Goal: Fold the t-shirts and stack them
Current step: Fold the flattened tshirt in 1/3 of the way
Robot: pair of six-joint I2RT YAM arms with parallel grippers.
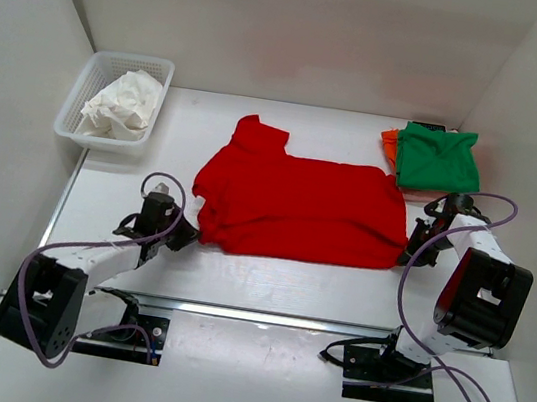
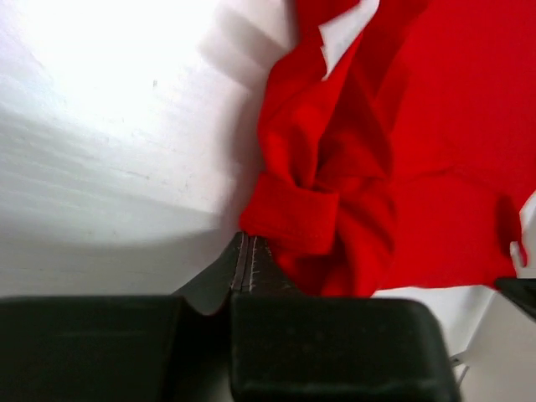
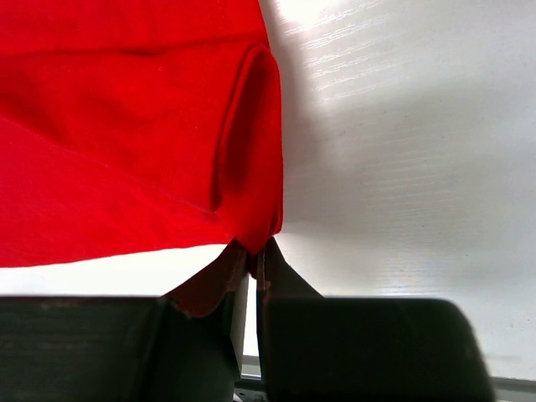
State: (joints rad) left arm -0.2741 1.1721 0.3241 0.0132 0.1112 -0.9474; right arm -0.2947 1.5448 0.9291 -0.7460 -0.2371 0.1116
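Observation:
The bright red t-shirt point(image 1: 298, 206) lies spread across the middle of the table, its near part doubled over. My left gripper point(image 1: 183, 234) is at the shirt's near left corner. In the left wrist view its jaws point(image 2: 247, 240) are shut, with the bunched red sleeve point(image 2: 293, 219) pinched at their tips. My right gripper point(image 1: 410, 255) is at the near right corner, shut on a folded red edge point(image 3: 255, 213) that runs in between the fingertips point(image 3: 280, 272). A folded green t-shirt point(image 1: 440, 158) lies on an orange one point(image 1: 390, 140) and a pale pink one point(image 1: 413, 191) at the back right.
A white plastic basket point(image 1: 72, 114) holding a crumpled white cloth point(image 1: 121, 106) stands at the back left. White walls close in the table on three sides. The right arm's purple cable point(image 1: 495, 208) loops beside the stack.

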